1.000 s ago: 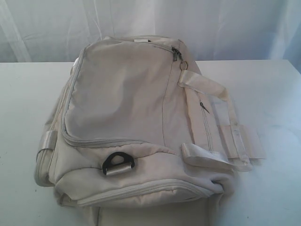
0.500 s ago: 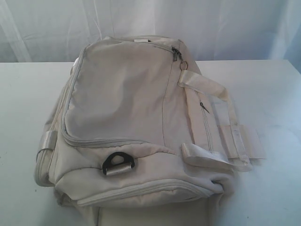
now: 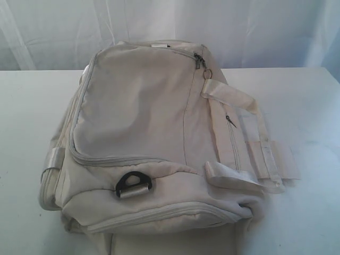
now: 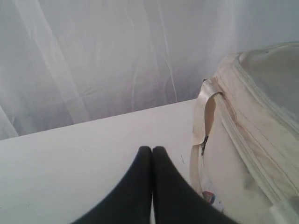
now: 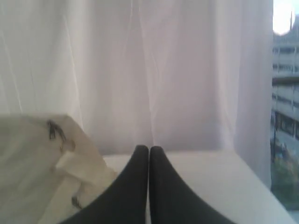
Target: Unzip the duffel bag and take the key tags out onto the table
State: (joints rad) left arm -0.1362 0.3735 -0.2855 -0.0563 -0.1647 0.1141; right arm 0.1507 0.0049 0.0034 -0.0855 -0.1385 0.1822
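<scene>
The cream duffel bag (image 3: 143,133) lies on the white table (image 3: 297,106), filling the middle of the exterior view, with its grey zippers closed. Its main zipper pull (image 3: 200,61) rests at the far right corner, and a black D-ring (image 3: 133,185) sits on the near end. The key tags are hidden. Neither arm shows in the exterior view. My left gripper (image 4: 152,149) is shut and empty above bare table, beside the duffel bag (image 4: 252,140). My right gripper (image 5: 149,149) is shut and empty too, with the duffel bag (image 5: 37,158) off to one side.
Pale webbing handles (image 3: 249,138) lie spread over the bag's right side onto the table. A white curtain (image 3: 170,26) hangs behind the table's far edge. A window with buildings outside (image 5: 285,93) shows in the right wrist view.
</scene>
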